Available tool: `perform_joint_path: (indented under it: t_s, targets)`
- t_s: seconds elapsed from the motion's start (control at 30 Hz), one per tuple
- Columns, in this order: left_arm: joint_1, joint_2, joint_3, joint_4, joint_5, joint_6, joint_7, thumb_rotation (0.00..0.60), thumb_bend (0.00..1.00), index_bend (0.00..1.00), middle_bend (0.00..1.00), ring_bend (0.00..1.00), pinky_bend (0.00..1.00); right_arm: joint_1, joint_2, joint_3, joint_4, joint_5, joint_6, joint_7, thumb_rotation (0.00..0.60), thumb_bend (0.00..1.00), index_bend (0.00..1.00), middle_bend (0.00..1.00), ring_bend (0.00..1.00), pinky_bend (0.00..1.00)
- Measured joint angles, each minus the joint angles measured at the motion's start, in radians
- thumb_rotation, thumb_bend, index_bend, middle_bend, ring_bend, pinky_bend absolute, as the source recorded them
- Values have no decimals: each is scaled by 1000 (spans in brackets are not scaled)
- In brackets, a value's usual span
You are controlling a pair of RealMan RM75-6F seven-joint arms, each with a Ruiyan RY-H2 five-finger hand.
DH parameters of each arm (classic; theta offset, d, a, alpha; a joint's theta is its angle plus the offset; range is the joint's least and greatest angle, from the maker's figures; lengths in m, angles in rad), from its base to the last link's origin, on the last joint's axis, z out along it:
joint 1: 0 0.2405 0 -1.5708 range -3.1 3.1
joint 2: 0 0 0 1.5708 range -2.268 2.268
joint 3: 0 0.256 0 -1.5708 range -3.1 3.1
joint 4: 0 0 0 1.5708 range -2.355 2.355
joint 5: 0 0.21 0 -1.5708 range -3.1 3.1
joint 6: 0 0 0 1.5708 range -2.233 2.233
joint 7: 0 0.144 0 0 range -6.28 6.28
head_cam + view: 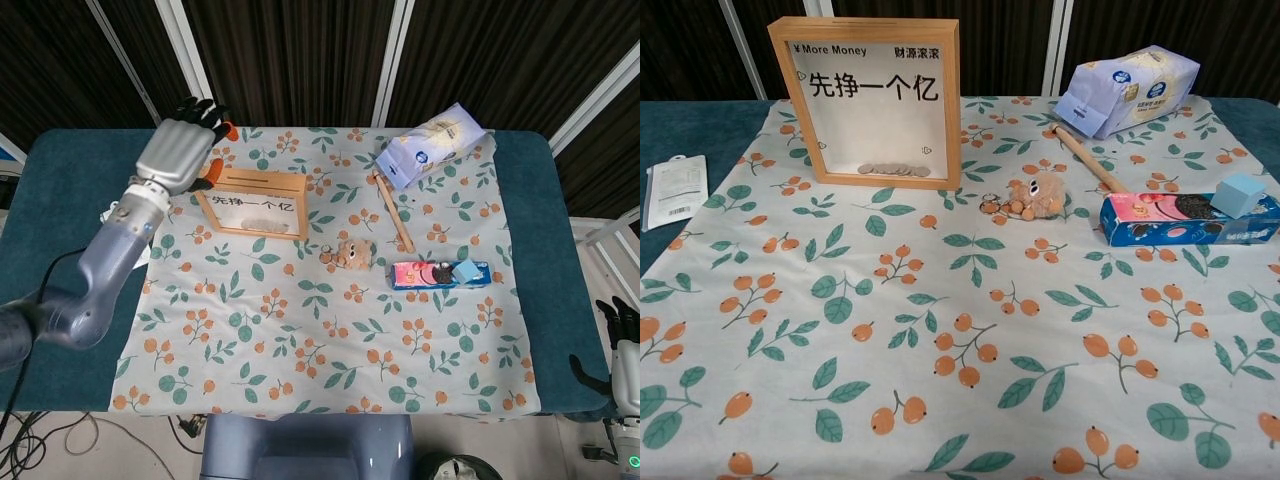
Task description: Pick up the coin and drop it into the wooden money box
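Note:
The wooden money box (255,203) stands upright at the back left of the floral cloth. In the chest view its glass front (868,100) shows several coins (895,170) lying in a row at the bottom. My left hand (180,150) hovers up and to the left of the box, clear of its top edge, with its fingers apart and no coin visible in it. It does not show in the chest view. My right hand (622,352) hangs off the table's front right corner, fingers apart and holding nothing. No loose coin shows on the cloth.
A blue-and-white bag (430,145) lies at the back right with a wooden stick (392,210) beside it. A small plush toy (348,252) sits mid-table. A cookie box (440,273) carries a blue cube (467,269). A white packet (675,190) lies left of the cloth.

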Motion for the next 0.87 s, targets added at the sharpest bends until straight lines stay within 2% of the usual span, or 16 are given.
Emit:
perform_joint_path:
  t_s: [0.13,0.23,0.37,0.47,0.63,0.73,0.87]
  targets:
    - [200,25,27,-128,173,266,-4,600,512,196,31,0,0,4,-4,-10,37,-76,14,27,600,369,127,45,19,0]
    - [365,15,61,-176,304,435,-2,600,509,193,16,0,0,6,-8,-20,65,-130,30,39,600,369,127,46,17,0]
    - [560,-26,102,-194,460,593,1,600,505,170,1,0,0,10,-15,-33,100,-198,53,21,600,368,127,46,15,0]
    - [672,-72,135,-188,545,652,-1,600,494,145,0,0,0,16,-25,-44,126,-246,67,3,600,368,127,46,14,0]
    - [813,-152,192,-144,628,685,-32,600,444,121,0,0,0,25,-35,-60,148,-288,73,-21,600,369,127,46,12,0]
    - [888,-197,206,-90,663,695,-41,600,443,118,0,0,0,26,-37,-64,153,-310,84,-34,600,369,126,46,8,0]
    - [961,-238,200,-27,714,711,-49,600,442,118,0,0,0,25,-40,-67,159,-332,105,-40,600,369,127,46,4,0]
